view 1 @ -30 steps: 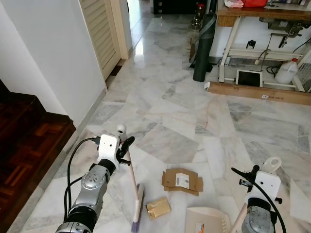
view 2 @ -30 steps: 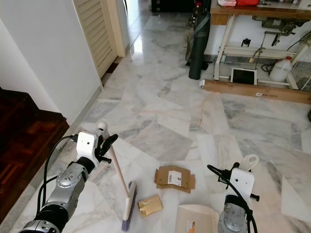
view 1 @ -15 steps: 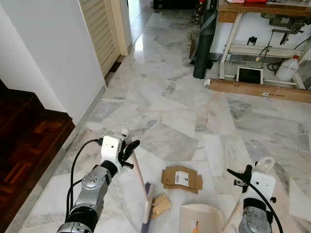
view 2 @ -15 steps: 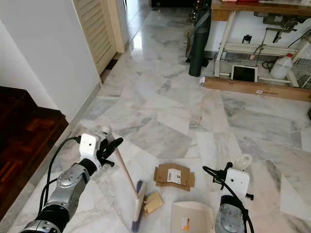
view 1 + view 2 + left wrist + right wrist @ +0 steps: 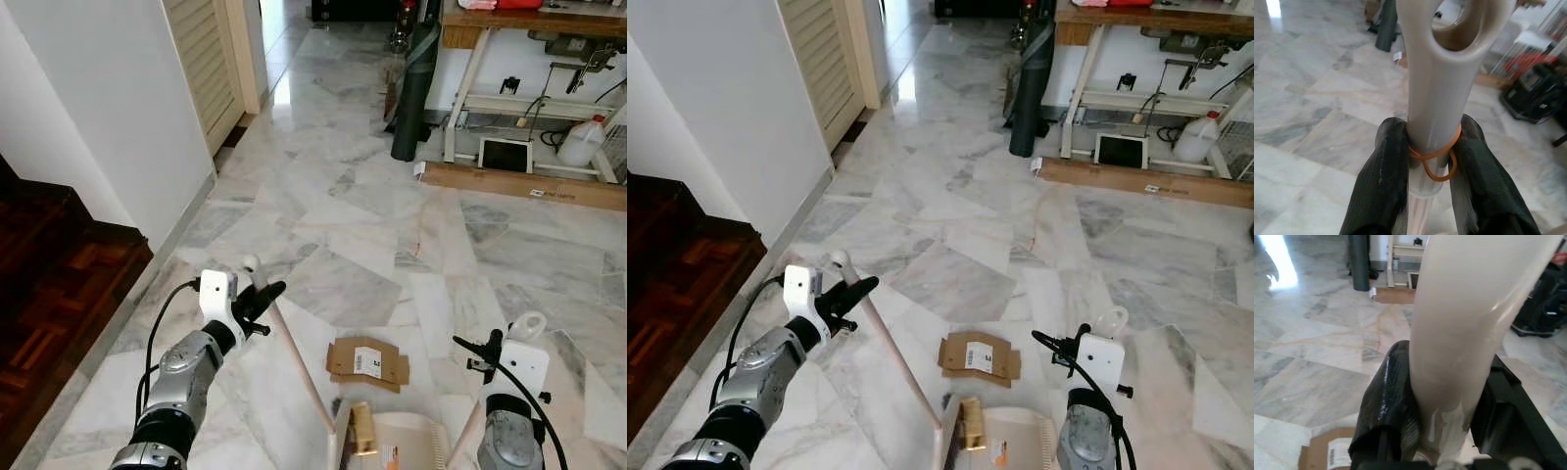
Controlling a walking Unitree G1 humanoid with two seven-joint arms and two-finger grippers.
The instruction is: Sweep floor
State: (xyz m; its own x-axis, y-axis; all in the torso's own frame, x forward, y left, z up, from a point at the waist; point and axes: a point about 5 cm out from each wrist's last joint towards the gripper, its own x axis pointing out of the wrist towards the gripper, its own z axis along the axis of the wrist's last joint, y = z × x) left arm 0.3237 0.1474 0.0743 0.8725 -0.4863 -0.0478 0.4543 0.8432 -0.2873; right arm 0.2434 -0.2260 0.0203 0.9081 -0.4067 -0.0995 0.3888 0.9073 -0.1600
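— How far along is the sweeping?

— My left gripper [image 5: 1422, 161] pinches the broom [image 5: 299, 377], my right gripper [image 5: 1442, 396] the dustpan [image 5: 407, 441], bottom centre. A small brown box [image 5: 363, 428] sits at the pan's mouth.

— What's left?

— The flat cardboard piece [image 5: 368, 363] lies just above it, unswept.

Almost no lettering is legible anywhere. A flattened cardboard piece [image 5: 367, 363] on the marble floor [image 5: 323, 206] carries a white label [image 5: 367, 362] with dark print, too small to read except a large 3. The dustpan [image 5: 409, 446] bears a small orange-and-white sticker [image 5: 390, 454], its marks unreadable. The long cardboard box [image 5: 522, 185] by the table [image 5: 534, 15] has a small white label [image 5: 535, 194], also unreadable.
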